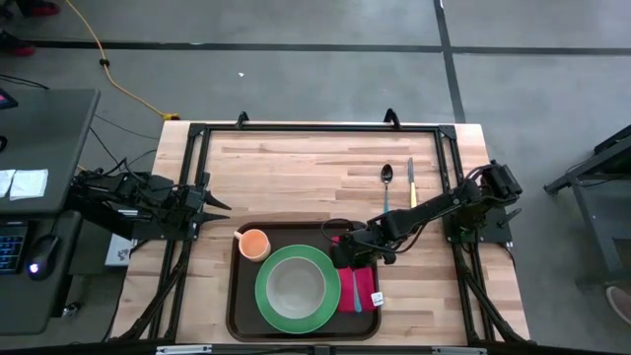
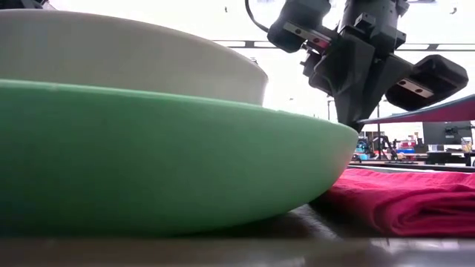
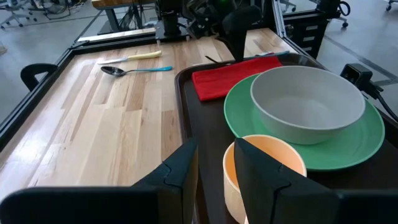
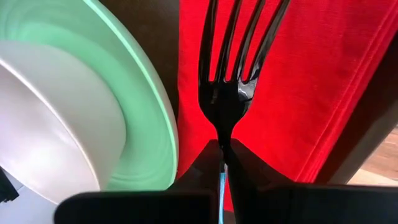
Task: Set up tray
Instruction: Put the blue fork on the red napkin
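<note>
Now the right gripper (image 4: pixel 222 163) is pinching a fork (image 4: pixel 230 74) shut over the red napkin (image 4: pixel 298 81) on the tray (image 1: pixel 244 296) — lowering flat, parallel beside the green plate (image 1: pixel 271 306), then releasing, looks best.

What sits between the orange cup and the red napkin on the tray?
The green plate with the white bowl on it lies between the cup and the napkin on the tray; the high view shows this best.
</note>
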Action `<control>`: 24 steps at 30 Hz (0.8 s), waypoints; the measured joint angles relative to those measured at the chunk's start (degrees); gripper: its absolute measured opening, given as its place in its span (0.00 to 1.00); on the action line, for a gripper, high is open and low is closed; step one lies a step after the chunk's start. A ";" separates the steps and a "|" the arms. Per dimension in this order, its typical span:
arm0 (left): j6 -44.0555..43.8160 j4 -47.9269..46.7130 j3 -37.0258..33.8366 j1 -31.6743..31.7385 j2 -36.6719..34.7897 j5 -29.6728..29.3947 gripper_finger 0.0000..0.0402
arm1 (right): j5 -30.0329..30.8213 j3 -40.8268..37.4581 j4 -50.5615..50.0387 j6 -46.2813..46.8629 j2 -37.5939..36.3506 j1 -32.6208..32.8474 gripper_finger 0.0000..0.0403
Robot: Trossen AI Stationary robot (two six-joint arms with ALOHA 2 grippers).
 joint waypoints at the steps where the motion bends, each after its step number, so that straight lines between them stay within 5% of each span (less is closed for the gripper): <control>1: 0.00 0.00 0.00 0.00 0.00 0.00 0.34 | 0.07 0.00 0.00 0.00 -0.02 0.00 0.00; 24: 1.31 0.13 -0.02 0.00 0.00 -0.02 0.34 | 0.45 -0.02 -0.70 -1.68 3.21 -1.17 0.00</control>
